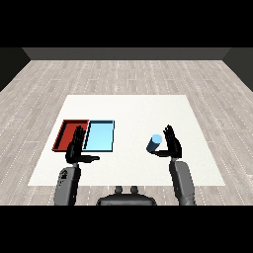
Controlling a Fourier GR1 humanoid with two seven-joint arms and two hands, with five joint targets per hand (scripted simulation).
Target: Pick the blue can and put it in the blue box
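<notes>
Proceeding from the left, a red tray [65, 134] and light blue tray [100, 135] are noted side by side; the left hand [76, 147] is held open before them. Farther right, the blue can [154, 144] stands just beside the open right hand [172, 145], on the white table [128, 111].

You cannot see the near right corner of the red tray [66, 132]; the left hand [76, 148] covers it, along with a sliver of the blue tray [101, 136] at its near left edge. The right hand [172, 145] stands just beside the blue can [154, 144], and whether thumb and can touch is too small to tell. Both forearms are cut off at the bottom.
</notes>
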